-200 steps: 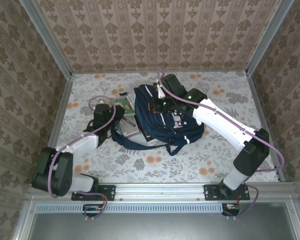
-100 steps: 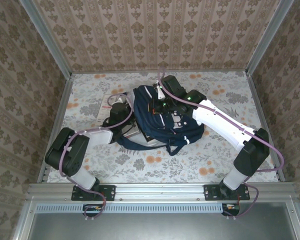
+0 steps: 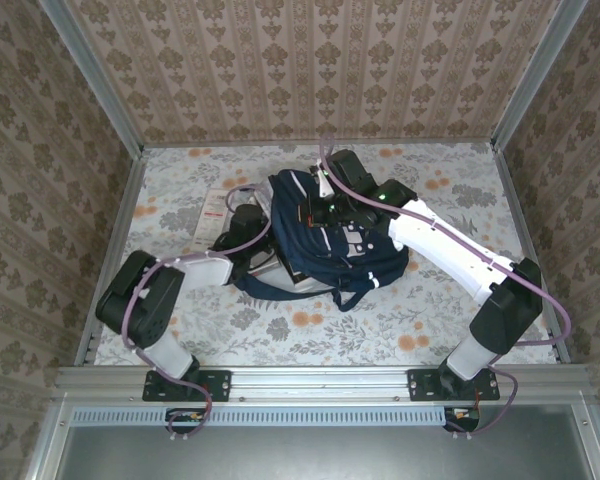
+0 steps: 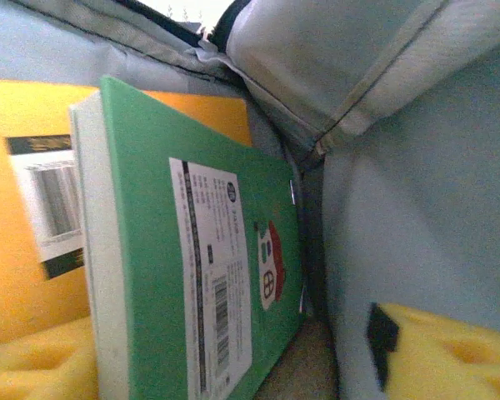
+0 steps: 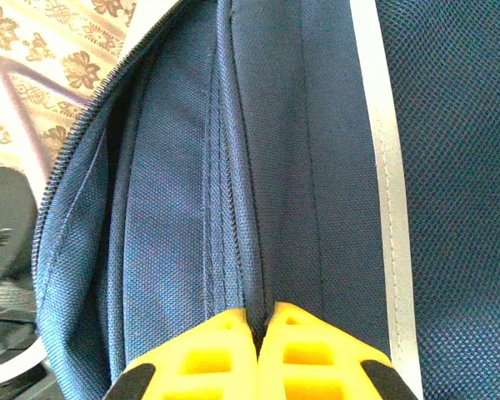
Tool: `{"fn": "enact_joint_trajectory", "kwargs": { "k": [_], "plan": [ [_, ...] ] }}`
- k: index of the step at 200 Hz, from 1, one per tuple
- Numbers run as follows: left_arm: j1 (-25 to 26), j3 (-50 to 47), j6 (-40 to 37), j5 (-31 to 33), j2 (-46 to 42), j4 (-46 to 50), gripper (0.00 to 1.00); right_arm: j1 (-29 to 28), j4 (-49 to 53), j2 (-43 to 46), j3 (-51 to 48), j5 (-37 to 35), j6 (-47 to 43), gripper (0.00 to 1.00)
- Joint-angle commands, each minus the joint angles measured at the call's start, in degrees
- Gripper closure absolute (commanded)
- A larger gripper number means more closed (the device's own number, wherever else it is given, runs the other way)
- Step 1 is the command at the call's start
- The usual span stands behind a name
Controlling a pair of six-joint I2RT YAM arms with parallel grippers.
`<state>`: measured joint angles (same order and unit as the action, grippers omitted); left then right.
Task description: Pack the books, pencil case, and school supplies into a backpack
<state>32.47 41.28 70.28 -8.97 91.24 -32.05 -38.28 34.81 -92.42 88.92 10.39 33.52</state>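
Two books lie stacked inside the backpack (image 3: 345,250), the green book (image 4: 183,275) with its red-and-white picture resting on the orange-yellow book (image 4: 25,250), both pushed in against the pale lining. The left end effector (image 4: 237,358) is in the bag's mouth with its yellow pads (image 4: 450,350) standing wide apart. The near end of the green book sits between them with a clear gap on one side, so it reads as released rather than grasping. The right end effector (image 5: 260,333) is clenched on a fold of the navy fabric at the zipper edge and holds the opening up from the far side. The step in hand looks like the end of placing a book. Next, the left arm probably needs to back straight out of the opening without dragging the green book along, while the right arm holds the mouth open. A narrow white packet (image 3: 215,207) with red print lies on the desk (image 3: 430,310) just left of the bag and seems a likely next pick. It is flat, so it calls for a low approach with the pads closing across its narrow side. Where the pencil case is, I cannot tell.
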Motion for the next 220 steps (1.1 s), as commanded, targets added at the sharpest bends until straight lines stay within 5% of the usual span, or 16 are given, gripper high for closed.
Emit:
{"fn": "enact_joint_trajectory", "kwargs": {
  "k": [1, 29, 73, 106, 126, 155, 209, 220],
  "plan": [
    [-1.8, 1.3, -5.0, 1.8, -7.9, 12.5, 0.17, 1.3, -3.7, 4.4, -0.7, 1.3, 1.8, 1.00],
    [-4.4, 3.5, -11.6, 4.1, -16.3, 29.2, 0.01, 1.5, -3.7, 4.4, -1.3, 1.7, 1.8, 1.00],
    [-15.2, 5.3, -20.8, 1.1, -22.3, 43.2, 0.00, 1.5, -6.2, 4.0, -1.5, 2.4, 2.2, 1.00],
    [-23.9, 7.5, -29.6, -3.5, -18.9, 47.3, 0.00, 1.5, -6.0, 4.1, -1.5, 2.6, 1.9, 1.00],
    [-26.1, 10.4, -36.2, -1.1, -15.3, 50.3, 0.02, 1.5, -5.6, 4.3, -1.6, 2.8, 1.5, 1.00],
    [-28.4, 14.3, -43.3, 1.5, -8.2, 53.1, 0.09, 1.5, -5.2, 4.6, -2.6, 2.8, 0.9, 1.00],
    [-30.8, 22.5, -47.5, -3.5, 5.6, 50.9, 0.26, 1.5, -6.7, 4.9, -5.0, 4.0, 2.0, 1.00],
    [-30.9, 24.5, -48.2, -5.7, 8.3, 50.2, 0.39, 1.5, -6.8, 5.0, -5.4, 4.2, 2.0, 1.00]
  ]
}}
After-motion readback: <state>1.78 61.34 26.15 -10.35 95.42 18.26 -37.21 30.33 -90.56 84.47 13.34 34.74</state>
